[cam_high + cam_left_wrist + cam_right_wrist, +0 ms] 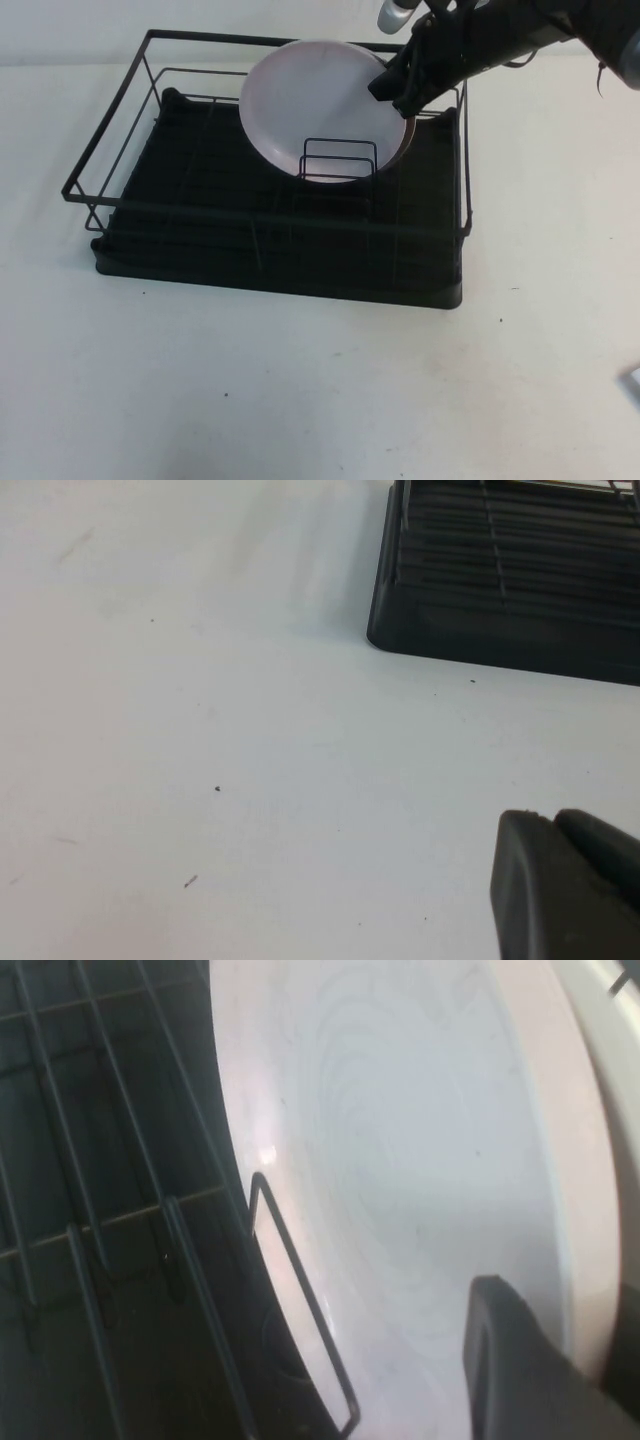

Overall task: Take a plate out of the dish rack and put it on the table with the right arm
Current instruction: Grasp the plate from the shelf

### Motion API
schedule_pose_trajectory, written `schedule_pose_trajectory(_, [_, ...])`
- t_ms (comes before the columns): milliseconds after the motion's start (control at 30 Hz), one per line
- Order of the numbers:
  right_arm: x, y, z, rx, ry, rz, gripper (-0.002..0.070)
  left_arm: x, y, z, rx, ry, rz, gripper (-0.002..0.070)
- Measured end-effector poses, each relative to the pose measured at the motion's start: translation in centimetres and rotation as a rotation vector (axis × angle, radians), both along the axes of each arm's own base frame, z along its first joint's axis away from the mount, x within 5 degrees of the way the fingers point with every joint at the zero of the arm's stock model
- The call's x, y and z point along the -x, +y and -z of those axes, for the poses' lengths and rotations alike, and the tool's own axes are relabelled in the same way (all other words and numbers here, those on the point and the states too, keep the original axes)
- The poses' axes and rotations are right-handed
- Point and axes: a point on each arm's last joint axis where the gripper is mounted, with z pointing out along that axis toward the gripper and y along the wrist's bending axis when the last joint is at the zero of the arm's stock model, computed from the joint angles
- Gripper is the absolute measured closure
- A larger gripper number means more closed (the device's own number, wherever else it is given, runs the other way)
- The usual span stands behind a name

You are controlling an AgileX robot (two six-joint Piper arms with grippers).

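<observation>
The plate (pixel 315 105) stands on edge in the dish rack (pixel 270 240), upper middle of the high view, leaning against the small wire divider (pixel 338 160). The right gripper (pixel 405 85) sits at the plate's upper right rim, one finger (pixel 520 1360) over the inner face; whether the fingers already pinch the rim I cannot tell. The left gripper (pixel 565 880) hangs over bare table (pixel 200 730) near the rack's corner, far from the plate, its fingers shut on nothing.

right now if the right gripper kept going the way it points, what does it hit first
Most likely the plate: the right gripper is already at its right rim, one finger over the face. Behind that lies the dish rack.
</observation>
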Motion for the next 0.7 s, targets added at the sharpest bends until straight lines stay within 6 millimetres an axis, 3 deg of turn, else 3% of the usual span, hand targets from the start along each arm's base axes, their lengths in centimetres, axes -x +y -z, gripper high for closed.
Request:
schedule_pose_trajectory(267, [0.0,0.0,-0.2,-0.005,-0.007,0.002,0.0573,0.0,0.0,0.0,0.000,0.000,0.000,0.0679])
schedule_pose_trajectory(700, [-0.4,-1.6,-0.5,-0.072,0.052,0.061,0.0580,0.0,0.0,0.0,0.000,0.000,0.000,0.0679])
